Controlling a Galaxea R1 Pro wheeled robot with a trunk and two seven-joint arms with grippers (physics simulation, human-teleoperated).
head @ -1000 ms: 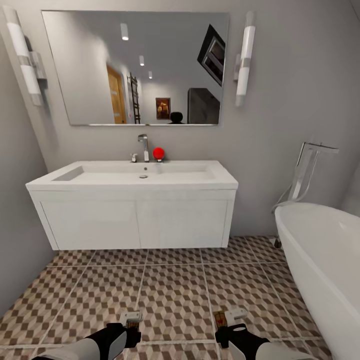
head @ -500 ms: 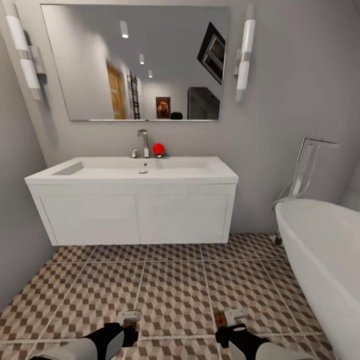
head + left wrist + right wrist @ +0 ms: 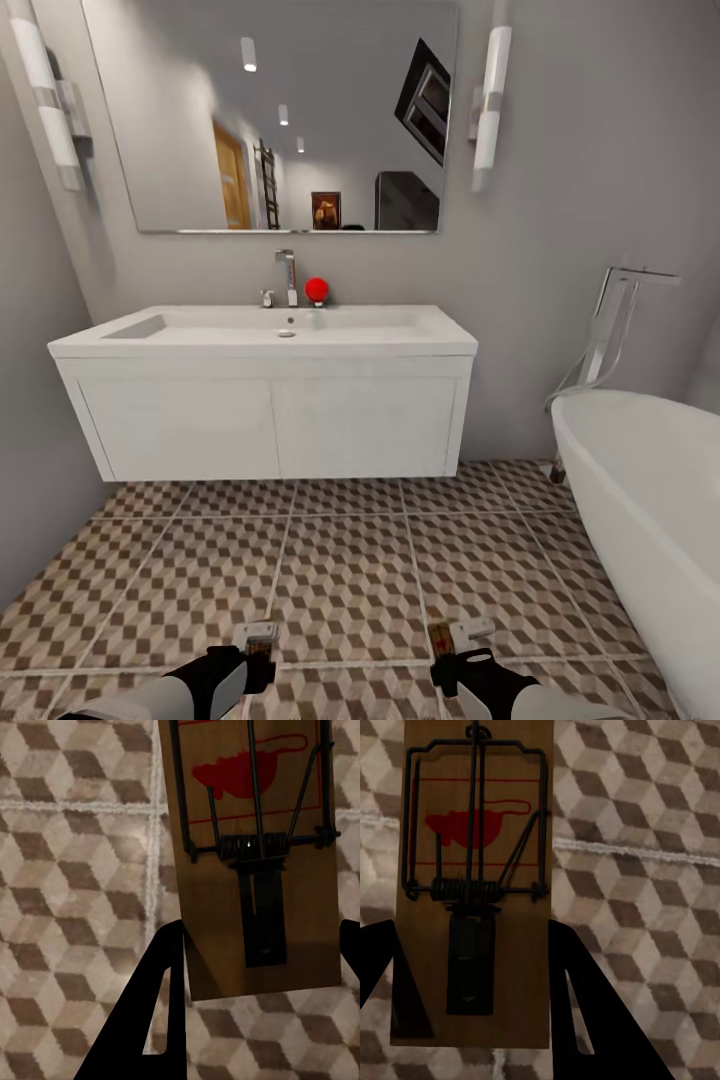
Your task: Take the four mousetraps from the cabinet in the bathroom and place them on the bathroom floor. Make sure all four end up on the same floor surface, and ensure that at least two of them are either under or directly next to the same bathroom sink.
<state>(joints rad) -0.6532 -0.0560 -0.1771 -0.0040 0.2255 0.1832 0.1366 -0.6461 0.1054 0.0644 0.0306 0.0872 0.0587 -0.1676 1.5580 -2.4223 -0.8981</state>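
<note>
My left gripper [image 3: 258, 640] is shut on a tan mousetrap [image 3: 255, 855] with a red mark and a dark wire spring, held above the cube-patterned bathroom floor [image 3: 345, 570]. My right gripper [image 3: 458, 638] is shut on a second mousetrap [image 3: 472, 885] in the same way. Black fingers [image 3: 161, 1005] flank the left board, and black fingers [image 3: 585, 1012] flank the right one. Both grippers sit low at the near edge of the head view. The white sink [image 3: 265, 335] on its two-door vanity stands straight ahead against the wall. The cabinet is in view.
A white bathtub [image 3: 650, 500] with a chrome floor tap [image 3: 610, 330] fills the right side. A grey wall [image 3: 30, 470] closes the left. A mirror [image 3: 270, 110] hangs over the sink, and a red ball [image 3: 317, 290] sits by the faucet.
The whole picture has shifted, with sink and mirror sliding upward, so the camera has moved. Both grippers keep their place in the view and still hold their mousetraps.
</note>
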